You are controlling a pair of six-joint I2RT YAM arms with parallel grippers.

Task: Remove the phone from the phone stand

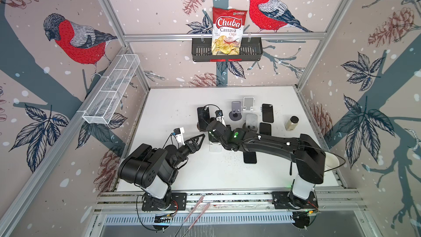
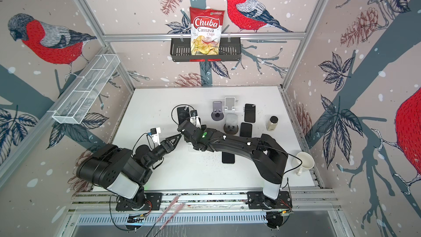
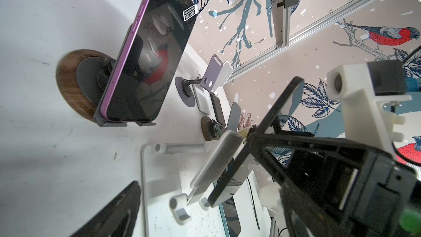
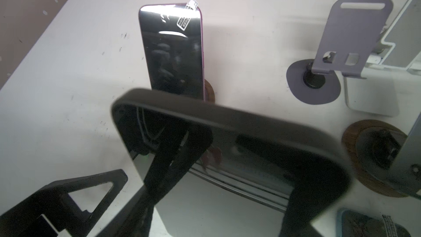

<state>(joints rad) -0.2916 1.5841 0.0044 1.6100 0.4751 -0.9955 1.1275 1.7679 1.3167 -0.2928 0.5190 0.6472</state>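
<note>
With right fingers (image 3: pixel 268 139) clamped on the phone (image 4: pixel 262 151) and left fingers (image 3: pixel 118 208) apart, an angled pull could topple the white stand (image 3: pixel 216 163).

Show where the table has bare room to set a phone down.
Bare table lies between the left wall and the purple phone, and in front, between the near edge and the flat phone. Crowded: the stands and phones beside the bottle.

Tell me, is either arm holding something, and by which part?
The right pincer grips a black phone by its side edges; the left pincer, open, holds nothing.
</note>
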